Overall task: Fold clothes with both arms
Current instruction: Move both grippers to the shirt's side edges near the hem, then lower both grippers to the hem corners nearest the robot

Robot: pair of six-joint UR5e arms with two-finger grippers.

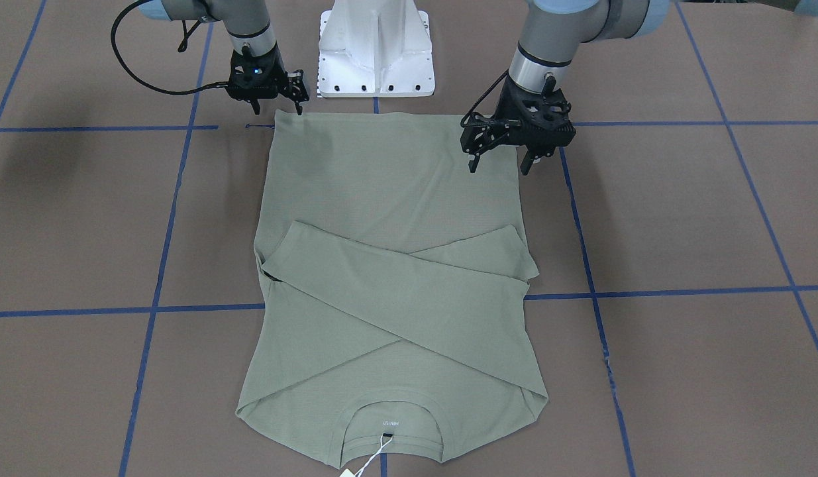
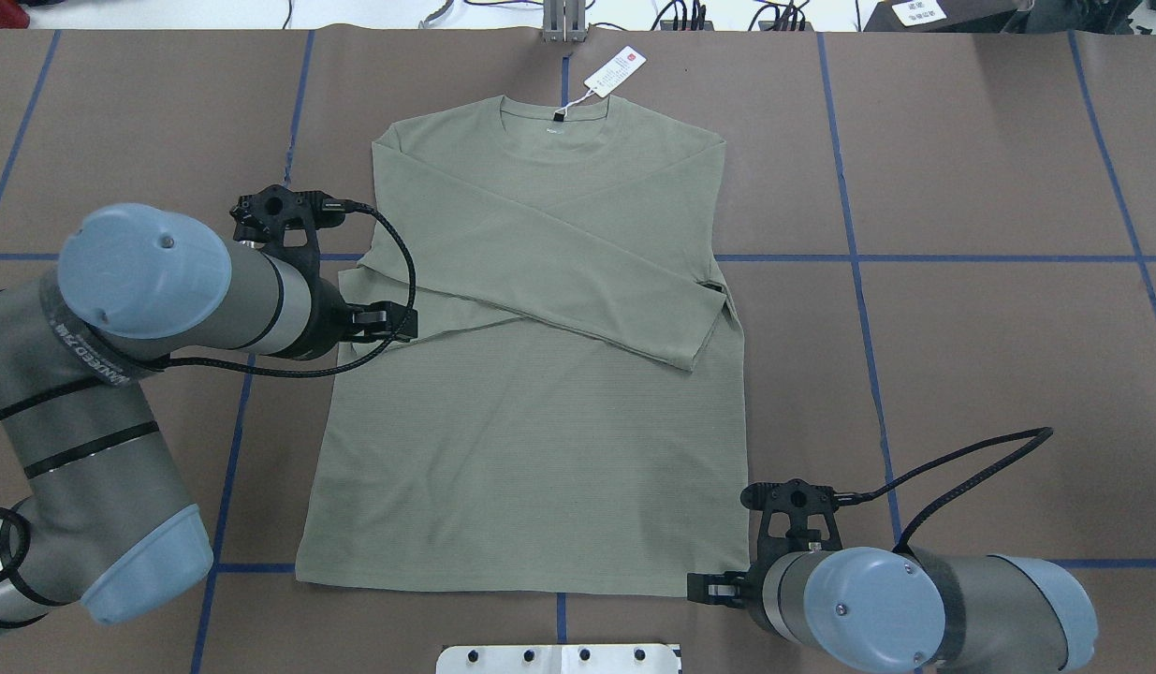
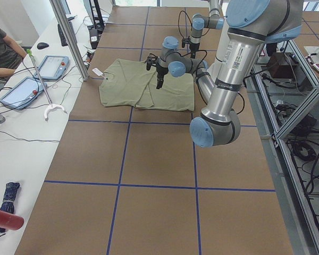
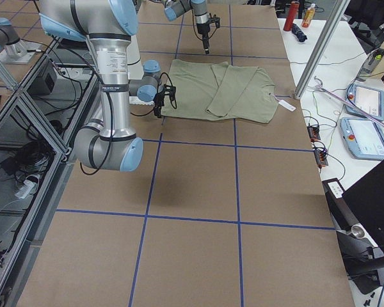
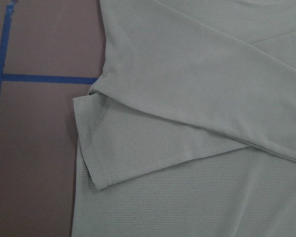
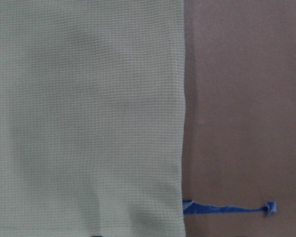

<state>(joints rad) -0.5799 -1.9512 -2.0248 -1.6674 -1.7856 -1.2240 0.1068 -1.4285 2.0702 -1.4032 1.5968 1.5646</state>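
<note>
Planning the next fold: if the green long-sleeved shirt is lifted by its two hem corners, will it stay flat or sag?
Likely floppy: the shirt is thin knit lying limp, its sleeves draped crosswise, so the middle would probably sag. It looks light, so pushing may wrinkle it rather than slide it. The hang tag on its string would likely dangle.

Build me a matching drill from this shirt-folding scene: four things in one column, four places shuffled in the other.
1. tag
2. left pincer
3. right pincer
4. sleeves

a. at a hem corner of the shirt
b. crossed over the shirt's body
c. lying just past the collar
d. raised above the shirt's side, near a cuff

Pairs: 1-c, 2-d, 3-a, 4-b
</note>
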